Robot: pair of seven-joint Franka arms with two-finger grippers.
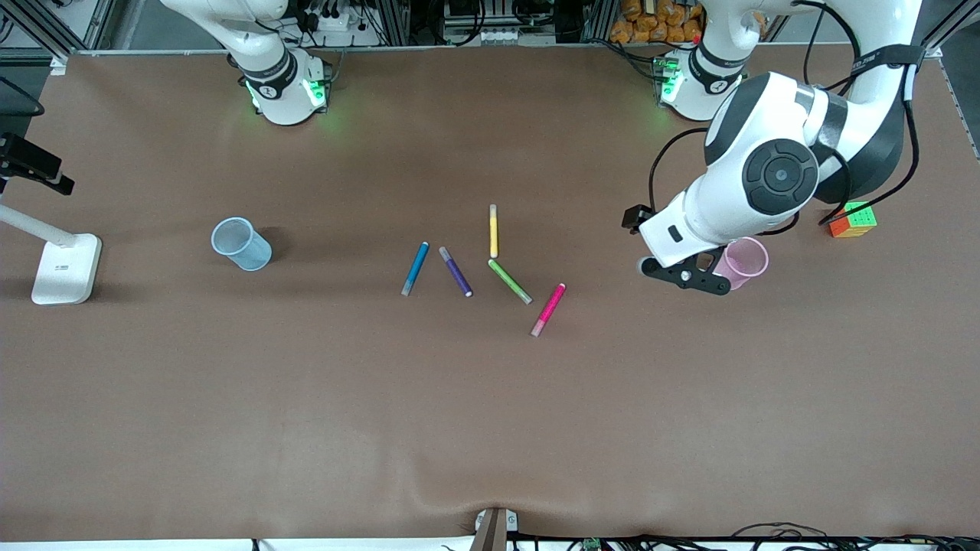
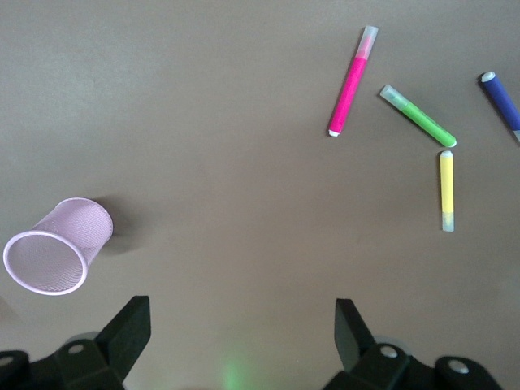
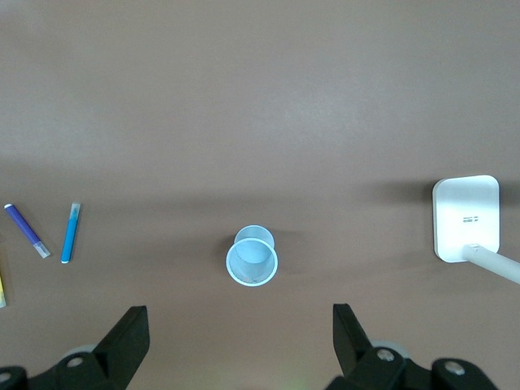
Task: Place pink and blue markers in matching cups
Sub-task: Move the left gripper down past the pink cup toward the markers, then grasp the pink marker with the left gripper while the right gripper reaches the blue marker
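The pink marker [image 1: 548, 309] and the blue marker [image 1: 415, 268] lie flat mid-table among other pens. The pale blue cup [image 1: 241, 243] stands toward the right arm's end, the pale pink cup [image 1: 741, 262] toward the left arm's end. My left gripper [image 1: 684, 277] hangs open and empty just beside the pink cup; its wrist view shows the gripper [image 2: 241, 325], the cup [image 2: 57, 248] and the pink marker [image 2: 351, 81]. My right gripper [image 3: 240, 333] is open and empty, high over the table near the blue cup [image 3: 253, 262], with the blue marker [image 3: 71, 232] off to one side.
A purple pen [image 1: 455, 271], a green pen [image 1: 509, 281] and a yellow pen [image 1: 494, 230] lie between the two markers. A colour cube [image 1: 852, 220] sits beside the pink cup under the left arm. A white lamp base [image 1: 67, 268] stands at the right arm's end.
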